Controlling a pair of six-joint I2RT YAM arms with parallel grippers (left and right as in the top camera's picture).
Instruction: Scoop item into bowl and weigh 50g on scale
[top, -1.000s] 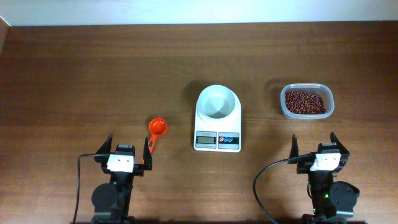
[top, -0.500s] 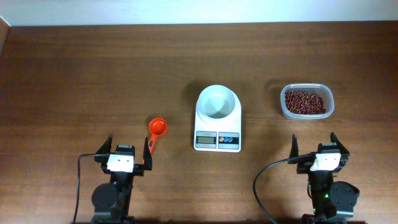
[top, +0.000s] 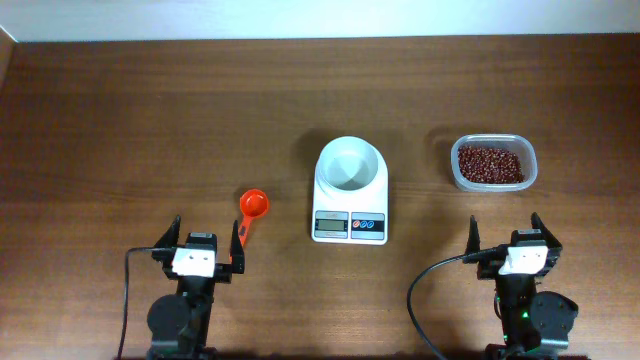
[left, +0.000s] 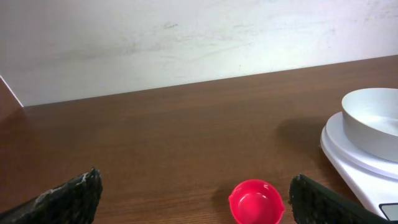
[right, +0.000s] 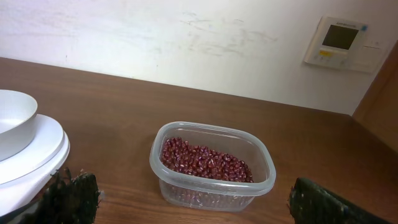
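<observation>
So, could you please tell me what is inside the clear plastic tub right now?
Only red-brown beans, a loose pile across the floor of the tub; anything beneath them is hidden.

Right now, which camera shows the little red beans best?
The right wrist camera: the beans look big and close there, each one showing inside the clear tub. The overhead camera shows them only as a small dark patch. The left wrist camera misses them.
</observation>
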